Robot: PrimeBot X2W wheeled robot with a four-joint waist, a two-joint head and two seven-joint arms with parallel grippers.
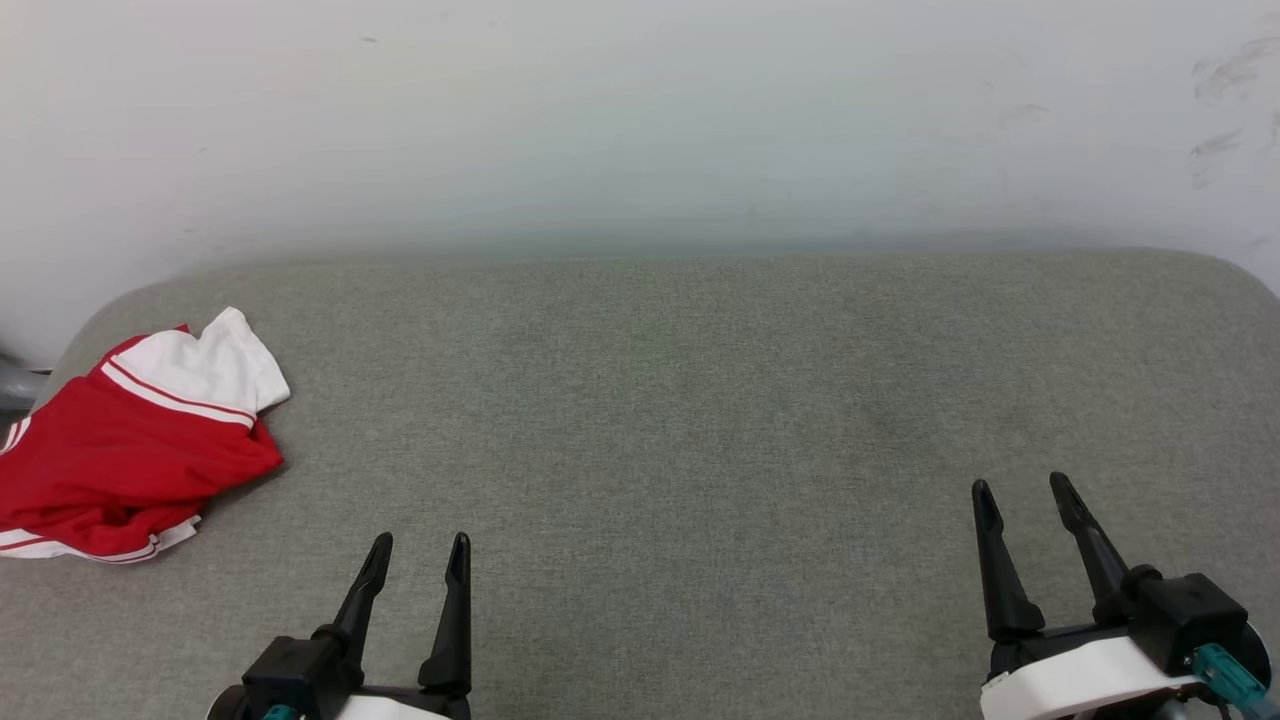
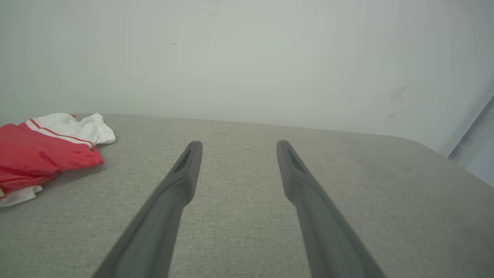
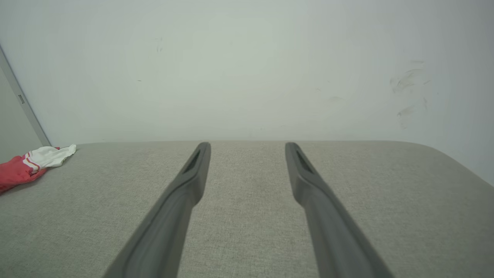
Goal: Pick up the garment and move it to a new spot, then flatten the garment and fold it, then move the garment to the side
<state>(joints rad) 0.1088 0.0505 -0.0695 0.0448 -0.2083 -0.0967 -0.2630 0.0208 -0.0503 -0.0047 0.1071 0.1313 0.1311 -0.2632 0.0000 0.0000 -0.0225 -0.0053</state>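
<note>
The garment (image 1: 130, 440), a red T-shirt with a white sleeve and striped trim, lies crumpled at the far left of the grey padded surface (image 1: 700, 400). It also appears at the left edge of the left wrist view, garment (image 2: 42, 150), and small at the left of the right wrist view, garment (image 3: 27, 166). My left gripper (image 1: 420, 545) stands open at the lower left, to the right of the garment and apart from it. My right gripper (image 1: 1022, 488) is open at the lower right, far from the cloth. Both hold nothing, as the left gripper (image 2: 236, 143) and right gripper (image 3: 247, 145) show.
A pale wall (image 1: 640, 120) rises directly behind the surface, with dark scuff marks (image 1: 1225, 100) at its right. The surface has rounded back corners. A grey object (image 1: 15, 385) pokes in at the left edge behind the garment.
</note>
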